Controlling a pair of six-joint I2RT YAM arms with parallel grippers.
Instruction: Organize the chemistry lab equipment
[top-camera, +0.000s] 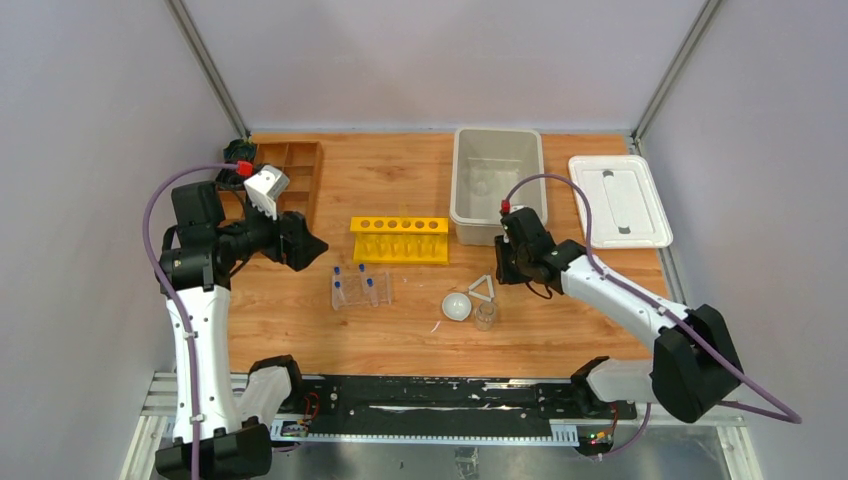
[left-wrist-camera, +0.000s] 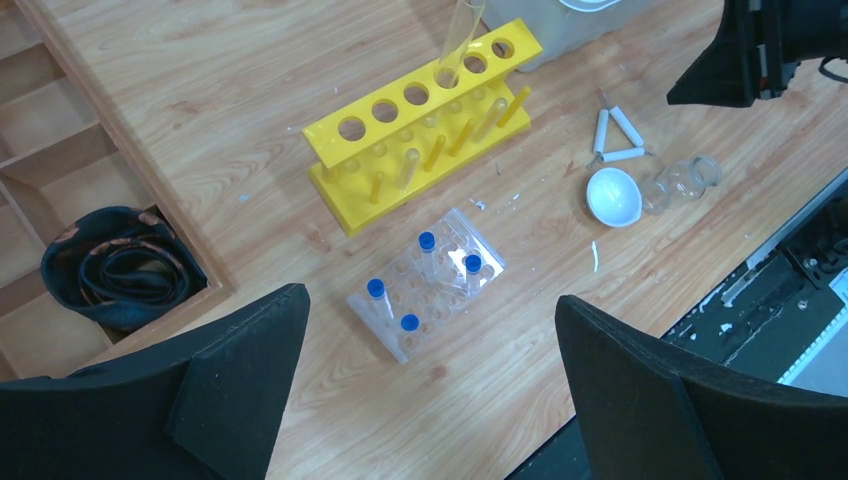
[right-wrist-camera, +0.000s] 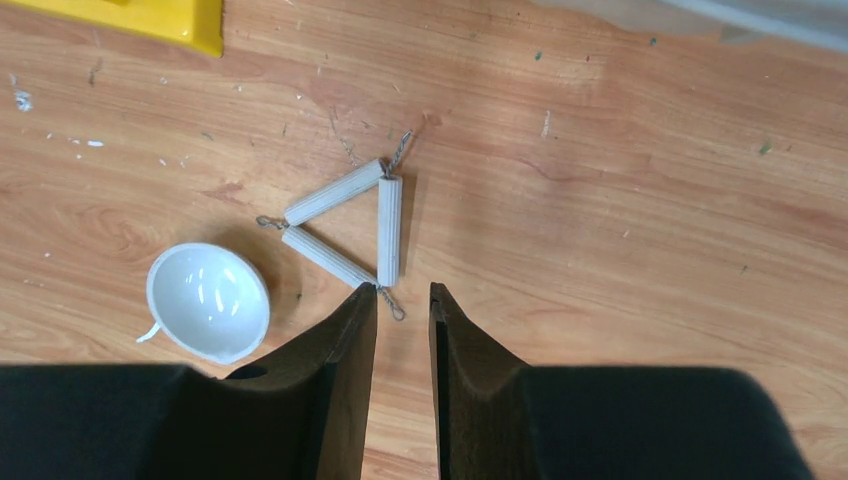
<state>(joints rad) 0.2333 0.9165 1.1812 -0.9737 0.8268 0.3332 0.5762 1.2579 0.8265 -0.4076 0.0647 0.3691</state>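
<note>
Table (top-camera: 400, 340), wood top, contents as follows. Left gripper (left-wrist-camera: 428, 300): jaws spread wide, holding nothing, held high behind and to the left of the clear plastic rack (left-wrist-camera: 445, 262). The rack stands in front of a yellow rack (left-wrist-camera: 432, 87) and carries four blue-capped tubes (left-wrist-camera: 427, 243), upright. Right gripper (right-wrist-camera: 403, 290): jaws narrow, a slim gap between them with nothing in it, hovering just to the right of the white triangle (right-wrist-camera: 389, 230). The triangle lies flat on the table. White bowl (right-wrist-camera: 208, 300) – just beside the triangle, mouth up. Glass beaker (left-wrist-camera: 685, 182) – next to the bowl. Grey bin (top-camera: 455, 180) and its lid (top-camera: 620, 200) sit at the far edge, the wooden tray (top-camera: 300, 175) at far left.
</note>
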